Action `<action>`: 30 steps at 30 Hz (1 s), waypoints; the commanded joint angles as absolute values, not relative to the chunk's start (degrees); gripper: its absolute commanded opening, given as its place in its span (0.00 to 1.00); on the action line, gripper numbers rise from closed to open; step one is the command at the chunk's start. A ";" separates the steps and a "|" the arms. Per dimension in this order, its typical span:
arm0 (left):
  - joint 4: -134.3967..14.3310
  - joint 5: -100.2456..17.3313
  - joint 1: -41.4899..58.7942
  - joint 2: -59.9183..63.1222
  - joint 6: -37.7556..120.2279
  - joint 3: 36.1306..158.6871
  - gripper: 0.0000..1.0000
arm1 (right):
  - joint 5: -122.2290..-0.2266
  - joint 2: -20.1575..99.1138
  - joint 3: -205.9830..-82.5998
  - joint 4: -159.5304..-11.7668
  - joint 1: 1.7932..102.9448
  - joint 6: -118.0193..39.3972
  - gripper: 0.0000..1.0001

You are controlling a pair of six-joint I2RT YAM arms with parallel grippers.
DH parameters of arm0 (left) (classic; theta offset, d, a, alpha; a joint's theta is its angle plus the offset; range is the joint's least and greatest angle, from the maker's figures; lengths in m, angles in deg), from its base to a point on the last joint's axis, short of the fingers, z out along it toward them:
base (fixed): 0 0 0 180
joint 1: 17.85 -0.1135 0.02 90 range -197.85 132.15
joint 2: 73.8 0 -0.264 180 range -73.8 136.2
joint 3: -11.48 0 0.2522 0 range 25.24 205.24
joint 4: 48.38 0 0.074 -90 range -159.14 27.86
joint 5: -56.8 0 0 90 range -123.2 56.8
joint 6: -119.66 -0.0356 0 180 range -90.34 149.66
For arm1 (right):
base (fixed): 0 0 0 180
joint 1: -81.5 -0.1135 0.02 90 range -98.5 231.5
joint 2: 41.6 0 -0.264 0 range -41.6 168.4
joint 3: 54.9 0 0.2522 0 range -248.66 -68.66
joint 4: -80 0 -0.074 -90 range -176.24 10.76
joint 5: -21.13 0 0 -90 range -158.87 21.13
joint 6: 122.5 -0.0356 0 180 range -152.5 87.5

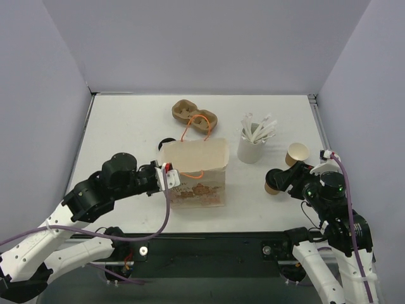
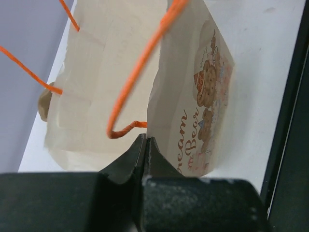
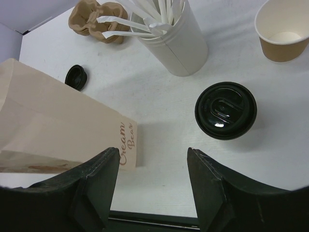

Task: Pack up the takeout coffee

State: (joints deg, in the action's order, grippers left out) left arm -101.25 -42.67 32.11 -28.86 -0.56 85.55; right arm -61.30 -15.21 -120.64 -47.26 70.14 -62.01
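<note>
The left claw [image 2: 146,143] was clenched on the rim of the bag [image 2: 111,72], its jaws pressed flat together on the paper beside the orange handle [image 2: 140,82]. The bag stood mid-bench toward the near edge, mouth up.

The right claw [image 3: 152,155] was released, jaws wide apart with nothing between them. It hung near the right edge of the bench [image 1: 126,126]. Just ahead of its tips sat the lidded cup [image 3: 225,110], kraft paper under a black lid, upright and not touched. The open cup [image 3: 282,29], kraft with a white inside, stood just beyond it, closer to the right edge. Neither was in the bag.

Farther out stood the white cup [image 3: 174,41] of sticks, near the lidded cup on its far side. A loose lid [image 3: 76,76] lay behind the bag, and the carrier [image 3: 99,18] sat toward the far edge.

Several things could go wrong, as I judge it. The left pinch held thin paper at one spot only, so a pull could tear the rim or let the mouth sag shut. The handle loops hung over the opening and could snag a cup going in. A squeeze high on the lidded cup might pop the lid or tip it. A wide swing could knock the open cup or the sticks.
</note>
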 commanded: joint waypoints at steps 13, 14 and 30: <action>-90.71 -27.78 32.86 -35.04 0.11 80.08 0.59 | -59.73 -14.36 -120.86 -46.52 69.72 -61.15 0.59; -88.79 -26.44 32.78 -36.18 4.04 80.61 0.63 | -59.55 -14.27 -120.95 -46.43 69.72 -61.06 0.59; -94.38 -0.01 32.78 -31.01 40.01 92.04 0.68 | -56.13 -13.04 -122.62 -44.58 69.72 -60.45 0.59</action>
State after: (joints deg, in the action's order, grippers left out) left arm -92.66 -12.49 32.70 -34.14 27.44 91.65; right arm -58.76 -14.84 -120.51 -44.97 70.14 -60.90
